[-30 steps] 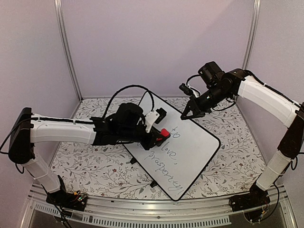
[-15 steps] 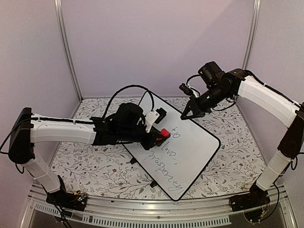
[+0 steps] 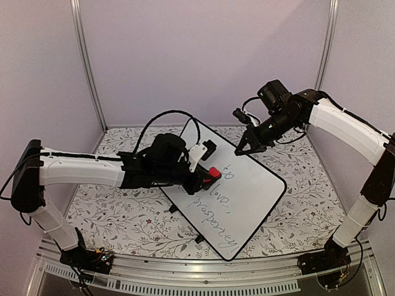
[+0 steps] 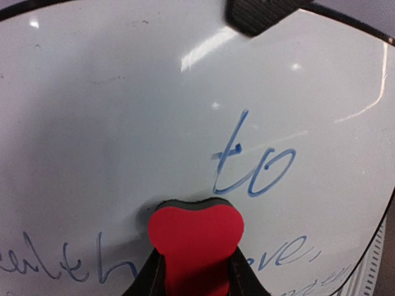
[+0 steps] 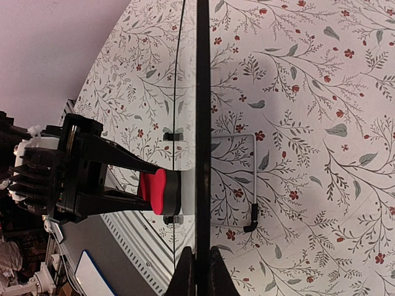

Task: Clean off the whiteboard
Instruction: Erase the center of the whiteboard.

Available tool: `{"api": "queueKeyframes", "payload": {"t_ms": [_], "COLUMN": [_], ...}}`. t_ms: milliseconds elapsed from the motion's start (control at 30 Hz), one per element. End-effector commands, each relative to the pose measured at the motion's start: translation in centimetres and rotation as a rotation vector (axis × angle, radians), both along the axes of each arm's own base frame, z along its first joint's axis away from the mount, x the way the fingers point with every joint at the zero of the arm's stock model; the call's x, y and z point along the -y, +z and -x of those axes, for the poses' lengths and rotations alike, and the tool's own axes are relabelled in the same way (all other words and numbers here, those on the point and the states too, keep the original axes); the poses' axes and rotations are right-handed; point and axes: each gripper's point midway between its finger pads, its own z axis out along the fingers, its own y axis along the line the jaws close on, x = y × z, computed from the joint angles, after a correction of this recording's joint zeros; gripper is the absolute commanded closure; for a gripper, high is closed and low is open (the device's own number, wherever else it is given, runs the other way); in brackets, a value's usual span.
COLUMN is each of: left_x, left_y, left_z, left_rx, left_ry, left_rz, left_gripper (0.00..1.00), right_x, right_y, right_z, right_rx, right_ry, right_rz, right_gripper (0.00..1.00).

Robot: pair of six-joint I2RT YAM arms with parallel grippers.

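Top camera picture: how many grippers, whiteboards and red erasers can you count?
grippers: 2 (left gripper, right gripper)
whiteboard: 1
red eraser: 1
total: 4

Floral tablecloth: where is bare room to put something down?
Bare floral cloth lies right of the large white black-rimmed whiteboard, toward the right arm's base, and front-left, beside the left arm. Crowded: the board's far edge, gripped by the right gripper, and its middle, under the left gripper's red foam eraser.
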Motion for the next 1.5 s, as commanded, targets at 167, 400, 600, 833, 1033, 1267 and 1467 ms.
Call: {"api": "queueKeyframes", "payload": {"t_ms": [167, 400, 600, 833, 1033, 1267, 1467], "left_x": [0.13, 0.31, 0.12, -0.09, 0.16, 0.01, 0.02], "left_y": [-0.97, -0.61, -0.63, -0.37, -0.25, -0.26, -0.21], "left_z": [-0.21, -0.39, -0.26, -0.15, -0.19, -0.11, 0.06], "left_rx": [-0.009, 0.008, 0.016, 0.023, 0.027, 0.029, 0.029], "left_ry": [0.001, 0.013, 0.018, 0.023, 0.021, 0.023, 0.021], "left_rz": [-0.038, -0.04, -0.046, -0.044, -0.042, -0.044, -0.035], "left_gripper": [1.0, 1.0, 1.0, 1.0, 1.0, 1.0, 1.0], "right_x": [-2.32, -2.5, -2.69, -2.77, -2.74, -2.78, -2.97], "right_y": [1.05, 1.18, 0.86, 0.93, 0.98, 0.97, 1.6], "right_z": [1.9, 1.63, 1.5, 1.36, 1.35, 1.23, 1.17], "right_rx": [0.02, 0.014, 0.005, 0.007, 0.005, -0.003, -0.008], "right_ry": [0.117, 0.109, 0.11, 0.108, 0.105, 0.098, 0.089], "right_rz": [-0.068, -0.069, -0.065, -0.064, -0.063, -0.06, -0.071], "right_gripper": [1.0, 1.0, 1.0, 1.0, 1.0, 1.0, 1.0]}}
